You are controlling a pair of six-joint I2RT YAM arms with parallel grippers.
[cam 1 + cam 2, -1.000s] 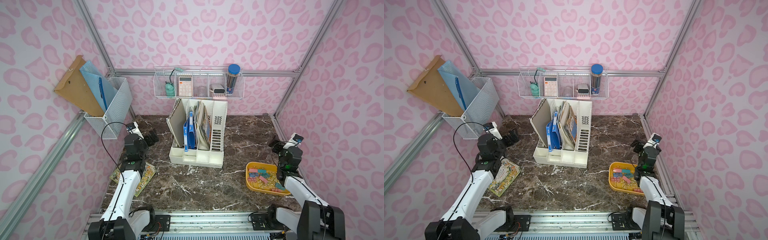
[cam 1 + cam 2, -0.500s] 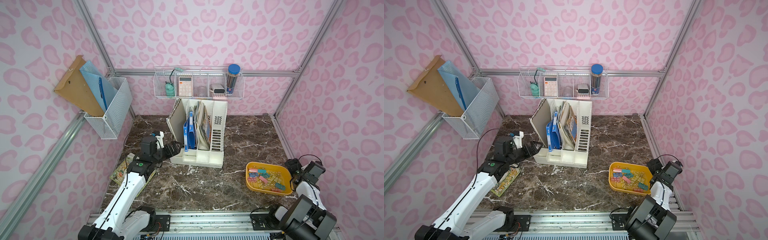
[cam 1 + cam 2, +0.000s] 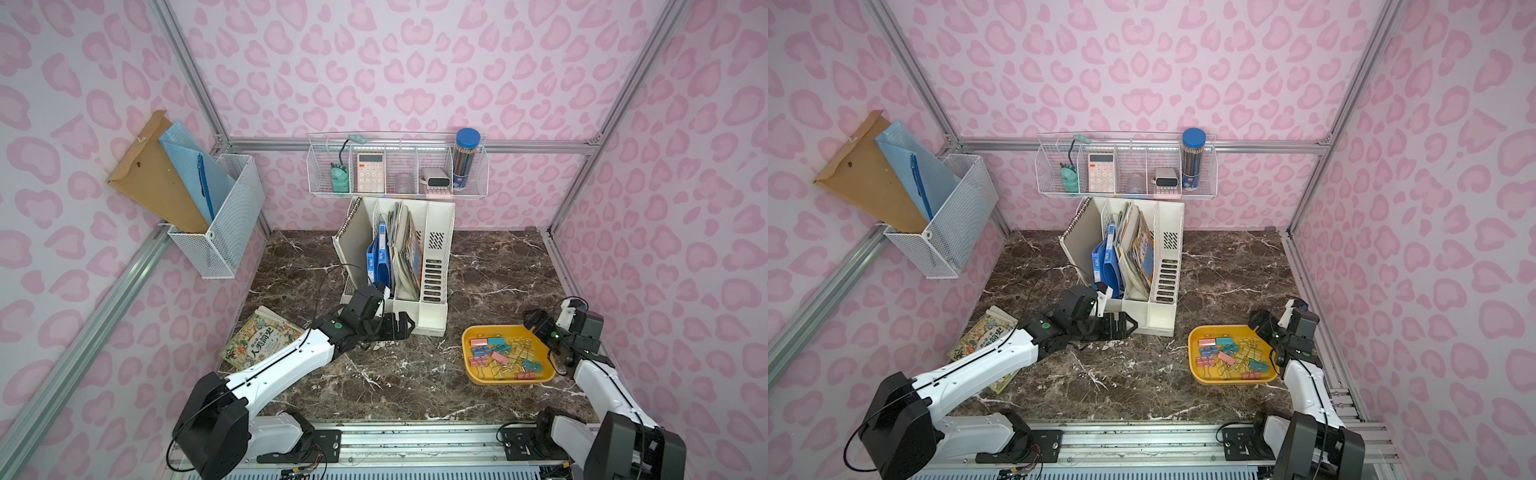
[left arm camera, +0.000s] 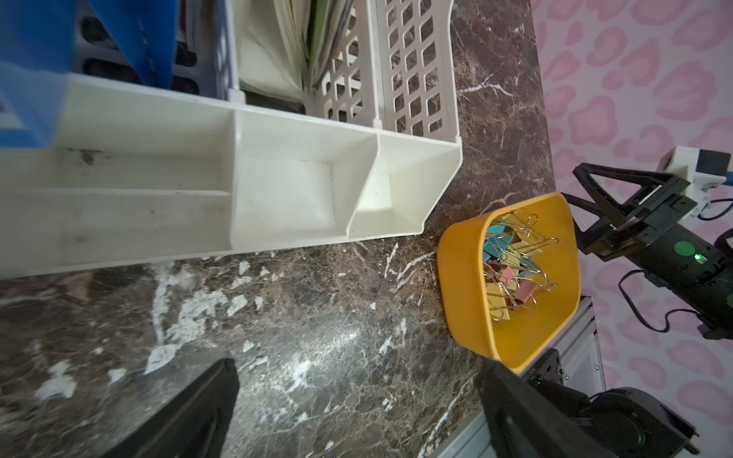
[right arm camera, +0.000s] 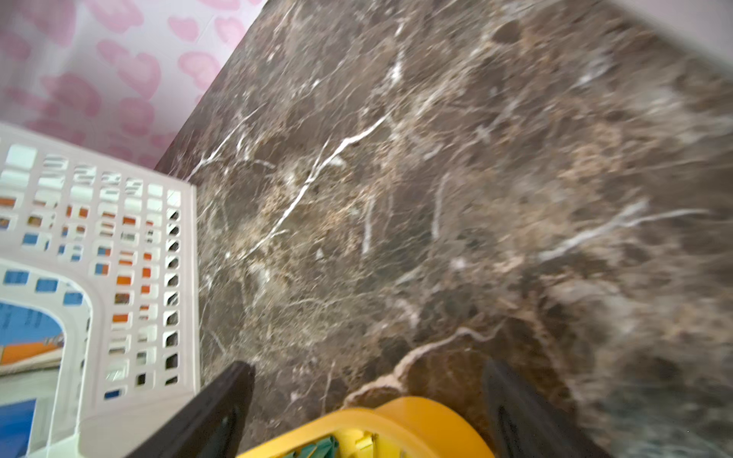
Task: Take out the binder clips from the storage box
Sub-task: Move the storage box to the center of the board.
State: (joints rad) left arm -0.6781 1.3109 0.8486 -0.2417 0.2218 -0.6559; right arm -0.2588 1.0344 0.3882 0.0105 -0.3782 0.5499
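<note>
Right gripper hangs with its jaws spread wide and nothing between them, at the upper right corner of the storage box, which sits at the lower right of the marble table in both top views. Its wrist view shows the box's yellow rim just under the gap between the fingers. All the binder clips lie in a tangled heap inside the box and none is out on the table, so the task looks barely begun. The wide spread probably suits a grip on the box's rim. Left gripper, also open and empty, hovers at frame centre, just in front of the file organiser. It points toward the box but is well apart from it, likely keeping clear. The wire handles interlock, so one clip may drag others.
</note>
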